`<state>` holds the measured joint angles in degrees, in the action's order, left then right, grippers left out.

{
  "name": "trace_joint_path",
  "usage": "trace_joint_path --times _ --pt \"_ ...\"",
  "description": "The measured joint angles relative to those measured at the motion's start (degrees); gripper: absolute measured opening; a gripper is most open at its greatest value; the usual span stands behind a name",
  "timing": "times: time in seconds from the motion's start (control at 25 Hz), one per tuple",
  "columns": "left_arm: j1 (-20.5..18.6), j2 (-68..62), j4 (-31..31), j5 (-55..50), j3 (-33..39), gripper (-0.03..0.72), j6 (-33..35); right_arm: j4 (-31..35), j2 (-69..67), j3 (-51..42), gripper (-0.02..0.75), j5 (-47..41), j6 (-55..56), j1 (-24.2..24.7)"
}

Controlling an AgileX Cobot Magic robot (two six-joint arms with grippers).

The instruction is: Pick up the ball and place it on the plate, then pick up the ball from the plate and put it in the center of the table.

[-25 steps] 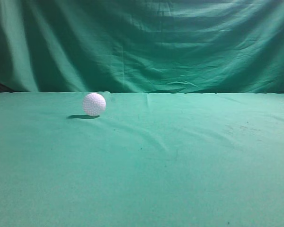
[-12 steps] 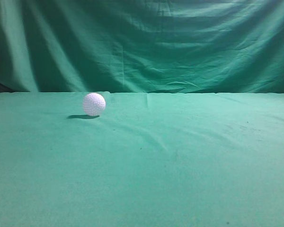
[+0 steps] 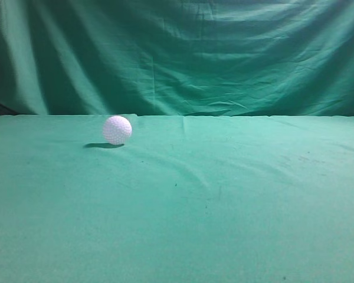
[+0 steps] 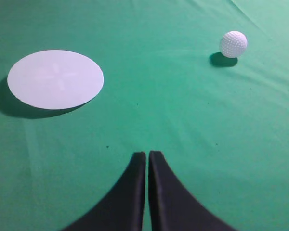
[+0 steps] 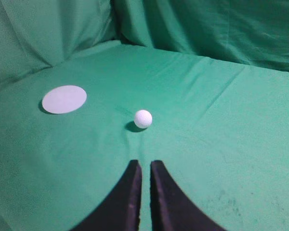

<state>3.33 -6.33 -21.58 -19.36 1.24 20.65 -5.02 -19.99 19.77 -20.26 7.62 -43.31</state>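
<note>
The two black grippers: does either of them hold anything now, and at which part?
Nothing is held. The left gripper and right gripper are shut and empty; the small white dimpled golf ball rests alone on the teal-green cloth table.

The small white dimpled golf ball (image 3: 117, 130) looks hard and faintly glossy. The wide teal-green table (image 3: 236, 200) is covered in matt, slightly wrinkled woven cloth. The round white plate (image 4: 55, 79) appears smooth and matt. The draped green cloth backdrop (image 3: 224, 53) hangs in soft folds.
</note>
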Motion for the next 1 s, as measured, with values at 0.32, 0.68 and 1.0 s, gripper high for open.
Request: trace_joint_path --times 0.32,0.68,1.0 --pt "0.0 0.0 0.0 0.0 0.0 0.000 0.0 4.3 0.0 -0.4 0.057 4.0 -0.6 0.0" --pt "0.0 0.0 0.0 0.0 0.0 0.000 0.0 2.3 0.0 -0.4 0.057 0.1 -0.6 0.0" --pt "0.0 0.0 0.0 0.0 0.0 0.000 0.0 2.3 7.0 -5.4 0.057 -2.0 -0.7 13.7"
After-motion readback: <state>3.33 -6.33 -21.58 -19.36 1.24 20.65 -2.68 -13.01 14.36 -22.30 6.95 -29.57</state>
